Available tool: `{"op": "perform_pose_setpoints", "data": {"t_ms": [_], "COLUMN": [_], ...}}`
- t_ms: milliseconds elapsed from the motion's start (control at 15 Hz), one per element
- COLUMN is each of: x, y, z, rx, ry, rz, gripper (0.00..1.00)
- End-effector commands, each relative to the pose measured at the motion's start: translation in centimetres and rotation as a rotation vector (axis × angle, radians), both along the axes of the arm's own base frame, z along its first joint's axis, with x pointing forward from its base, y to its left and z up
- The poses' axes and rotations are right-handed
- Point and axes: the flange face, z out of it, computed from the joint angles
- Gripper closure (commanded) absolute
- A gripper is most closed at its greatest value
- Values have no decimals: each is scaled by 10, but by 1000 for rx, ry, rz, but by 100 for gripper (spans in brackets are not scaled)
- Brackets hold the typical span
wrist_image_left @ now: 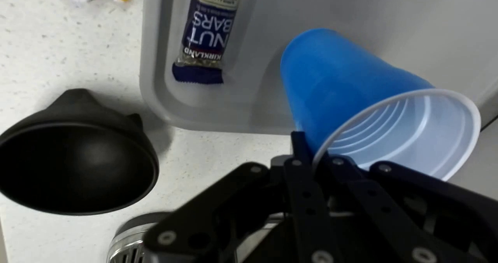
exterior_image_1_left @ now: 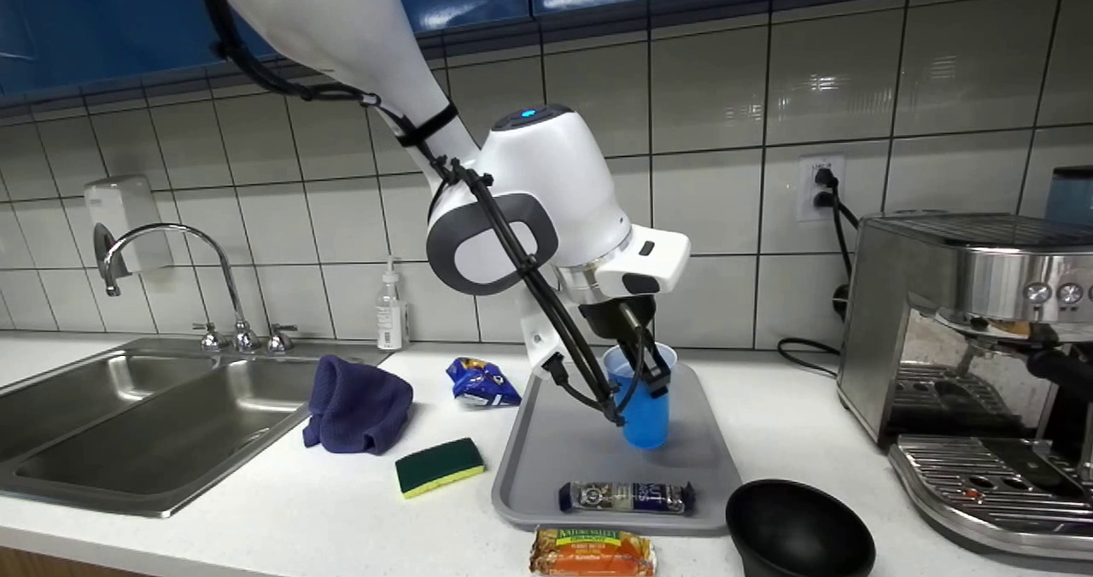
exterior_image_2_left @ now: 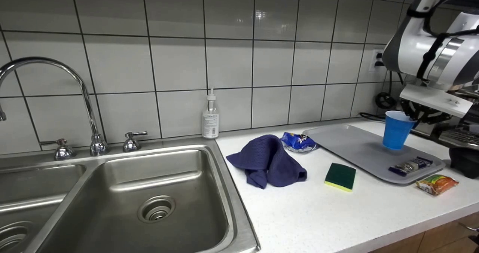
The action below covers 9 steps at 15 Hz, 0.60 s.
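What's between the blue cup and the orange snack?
Between the cup and snack lies a nut bar on the gray tray, seen in both exterior views.

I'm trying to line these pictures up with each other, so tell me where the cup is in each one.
In an exterior view: the cup is right of centre, lower half.
In an exterior view: it is toward the right edge, about mid-height.
In the wrist view: it fills much of the right half.
Shared landmark: the nut bar, below the cup in both exterior views, left of it in the wrist view.
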Motion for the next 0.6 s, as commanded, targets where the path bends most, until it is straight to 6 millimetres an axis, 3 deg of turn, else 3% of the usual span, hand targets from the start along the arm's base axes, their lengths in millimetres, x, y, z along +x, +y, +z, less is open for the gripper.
{"op": "perform_pose_setpoints", "data": {"t_ms": [0, 533], "x": [17, 38], "y": [-18, -21], "z": [6, 12], "rx": [-3, 15], "ry": [0, 31], "rz": [-51, -62], "gripper": [99, 99]}}
